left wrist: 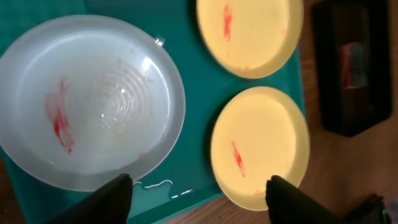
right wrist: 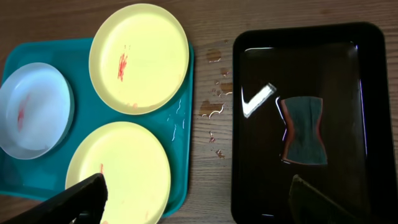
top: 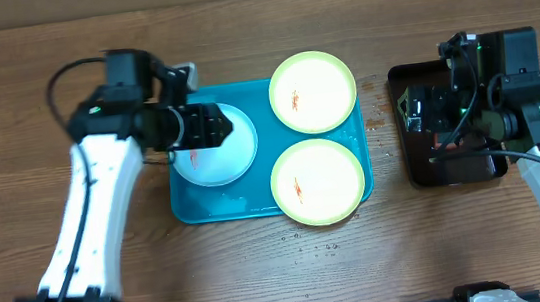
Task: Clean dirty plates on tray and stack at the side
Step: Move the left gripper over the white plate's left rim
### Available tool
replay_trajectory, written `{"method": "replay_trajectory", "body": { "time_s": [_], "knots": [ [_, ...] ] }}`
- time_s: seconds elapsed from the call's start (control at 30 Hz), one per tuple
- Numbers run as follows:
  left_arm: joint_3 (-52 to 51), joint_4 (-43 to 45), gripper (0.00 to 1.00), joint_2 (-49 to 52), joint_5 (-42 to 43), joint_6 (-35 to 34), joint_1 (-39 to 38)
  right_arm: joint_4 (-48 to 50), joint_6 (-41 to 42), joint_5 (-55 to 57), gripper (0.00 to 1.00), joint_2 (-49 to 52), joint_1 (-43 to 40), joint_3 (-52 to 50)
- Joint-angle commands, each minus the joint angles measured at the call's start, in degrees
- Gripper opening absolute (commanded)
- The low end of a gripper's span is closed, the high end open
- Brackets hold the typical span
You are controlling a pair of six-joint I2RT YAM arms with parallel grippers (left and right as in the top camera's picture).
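On the tray (top: pixel 255 201) all three plates (top: pixel 312 91) lie smeared (none stacked beside it), while left end effector (left wrist: pixel 199 186) and right end effector (right wrist: pixel 202 194) gape empty.

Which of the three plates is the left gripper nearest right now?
The smaller whitish-blue plate at the tray's left end; the left gripper overlaps it from overhead, while both yellow-green plates sit farther right.
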Motion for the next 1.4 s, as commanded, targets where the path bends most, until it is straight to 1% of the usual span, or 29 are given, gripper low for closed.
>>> {"method": "replay_trajectory", "body": {
  "time_s": [0.0,0.13,0.27,0.4,0.57,0.7,0.8,0.87,1.17,1.37],
  "knots": [
    [1.18,0.07,0.66,3.32,-9.55,-8.15,-4.94,0.02,0.24,-0.39,0.93,0.52,0.11,1.70],
    [1.18,0.35,0.62,6.40,-17.99,-14.51,-9.94,-0.04,0.28,-0.39,0.89,1.27,0.11,1.70],
    [1.18,0.55,0.54,8.61,-21.33,-19.69,-12.15,-0.22,0.74,-0.39,0.87,1.84,0.11,1.66],
    [1.18,0.92,0.51,10.75,-23.80,-21.92,-12.94,-0.20,0.72,-0.39,0.87,1.99,0.11,1.66],
    [1.18,1.07,0.50,13.81,-23.45,-21.27,-12.94,-0.22,0.72,-0.39,0.87,1.99,0.11,1.66],
    [1.18,1.27,0.52,14.93,-19.89,-18.10,-12.94,-0.24,0.72,-0.39,0.87,1.99,0.11,1.64],
    [1.18,2.40,0.55,15.02,-16.02,-13.18,-12.96,-0.24,0.70,-0.39,0.87,1.99,0.11,1.62],
    [1.18,3.10,0.56,15.02,-14.80,-11.67,-12.94,-0.24,0.70,-0.39,0.87,1.99,0.11,1.62],
    [1.18,5.38,0.55,15.34,-15.13,-11.19,-12.96,-0.22,0.68,-0.37,0.87,1.99,0.11,1.60],
    [1.18,8.76,0.54,16.28,-19.26,-11.80,-14.01,-0.22,0.68,-0.35,0.87,1.99,0.11,1.62]
  ]
}}
